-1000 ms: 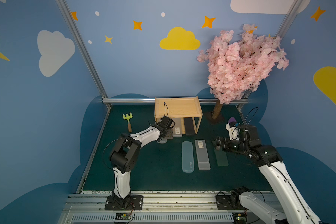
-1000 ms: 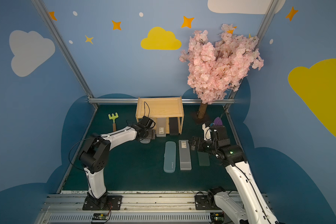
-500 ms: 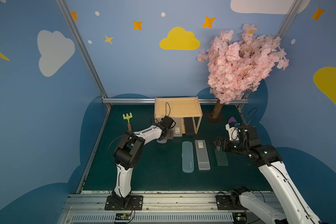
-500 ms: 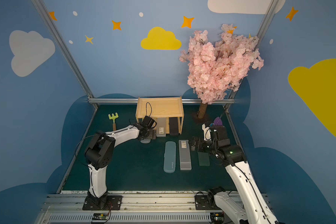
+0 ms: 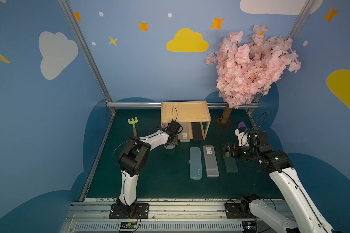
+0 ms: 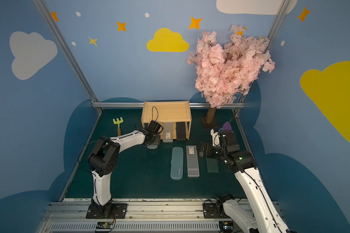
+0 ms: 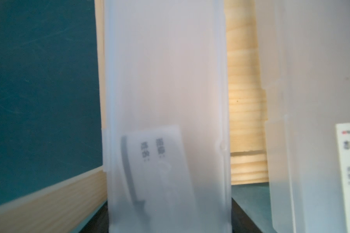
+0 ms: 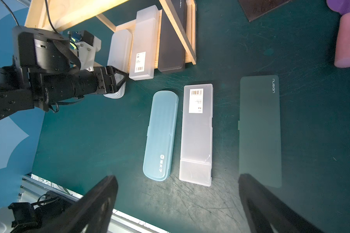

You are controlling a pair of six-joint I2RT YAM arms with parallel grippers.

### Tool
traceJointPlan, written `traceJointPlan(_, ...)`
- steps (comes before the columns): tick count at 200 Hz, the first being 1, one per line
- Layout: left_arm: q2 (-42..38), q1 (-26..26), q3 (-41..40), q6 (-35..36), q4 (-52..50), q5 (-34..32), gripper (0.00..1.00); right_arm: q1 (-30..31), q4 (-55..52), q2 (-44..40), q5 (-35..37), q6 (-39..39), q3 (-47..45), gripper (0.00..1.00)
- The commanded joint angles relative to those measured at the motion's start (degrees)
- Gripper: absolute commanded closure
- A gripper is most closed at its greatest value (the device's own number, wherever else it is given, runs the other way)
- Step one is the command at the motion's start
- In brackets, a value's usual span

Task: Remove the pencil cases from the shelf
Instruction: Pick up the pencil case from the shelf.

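Note:
The light wood shelf (image 5: 185, 112) stands at the back of the green mat. Three pencil cases lie on its lower board: a clear round-ended one (image 8: 119, 52), a frosted labelled one (image 5: 184, 135) and a black one (image 5: 197, 131). My left gripper (image 5: 173, 141) is shut on the clear case's near end, which sticks out over the mat; that case (image 7: 166, 90) fills the left wrist view. A light teal case (image 5: 195, 163), a frosted case (image 5: 210, 161) and a dark green case (image 5: 230, 164) lie side by side on the mat. My right gripper (image 5: 223, 150) hangs open and empty above the dark green case's far end.
A green toy rake (image 5: 133, 123) lies left of the shelf. A purple toy shovel (image 5: 241, 125) lies behind my right wrist. A pink blossom tree (image 5: 251, 66) rises from the back right corner. Blue walls close in three sides, and a metal rail (image 5: 170, 209) runs along the front.
My left gripper has shut on the near end of the clear case, and the left arm's elbow has shifted slightly. The right arm has stayed where it was.

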Motion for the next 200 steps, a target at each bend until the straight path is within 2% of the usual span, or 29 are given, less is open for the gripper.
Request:
traceJointPlan(1, -0.73, 0.90, 0.14, 0.00, -1.45, 0.12, 0.42, -0.32, -0.13, 0.12, -0.10, -0.48, -0.49, 0.02)
traceJointPlan(86, -8.88, -1.00, -2.49, -1.12, -4.97, -0.01, 0.40, -0.18, 0.52, 0.94, -1.72, -1.15, 1.42, 0.02)
traceJointPlan(136, -14.70, -5.23, -5.84, -4.39, -9.07, -0.32, 0.39, 0.41, 2.40, 3.02, -3.81, -1.29, 4.90, 0.02)
traceJointPlan(160, -17.53, -7.07, -9.63, -6.88, -7.80, -0.88, 0.38, 0.72, 3.24, 3.74, -5.04, -1.20, 5.77, 0.02)
traceJointPlan(200, -12.58, -6.84, -7.12, -5.94, -8.36, -2.20, 0.37, 1.54, 3.25, 3.99, -5.50, -1.26, 6.04, 0.02)
